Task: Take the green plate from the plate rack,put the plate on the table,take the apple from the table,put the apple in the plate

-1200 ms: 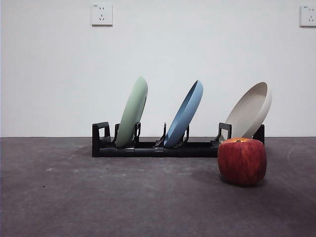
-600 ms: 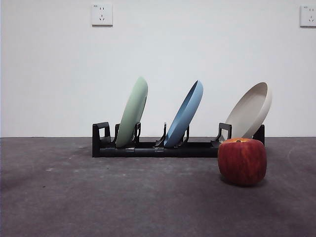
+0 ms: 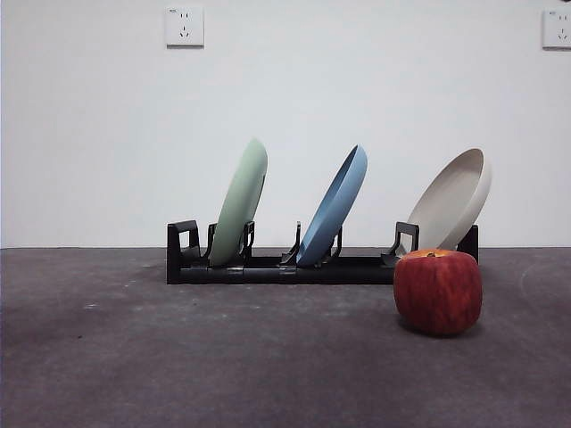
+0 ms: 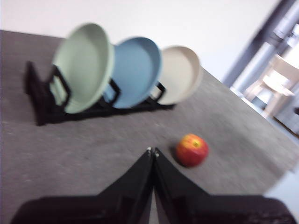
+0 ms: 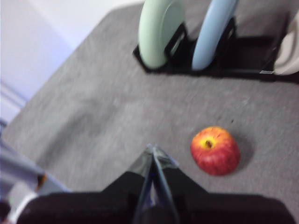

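On the table (image 3: 223,357), the plate rack (image 3: 268,267) stands toward the back wall with 3 plates leaning in its slots: the green plate (image 3: 241,201) at one end, a blue plate (image 3: 335,203) in the middle and a cream-white plate (image 3: 455,198) at the other end. All 3 tilt the same way. Nearer the front camera, the apple (image 3: 438,291) rests on the table in front of the cream-white plate's end of the rack, apart from it. Both arms hang above the table, well short of the rack. The left gripper (image 4: 152,151) has its jaws pressed together with nothing between them, and the right gripper (image 5: 152,150) is likewise closed and empty, with the apple well away from its tips.
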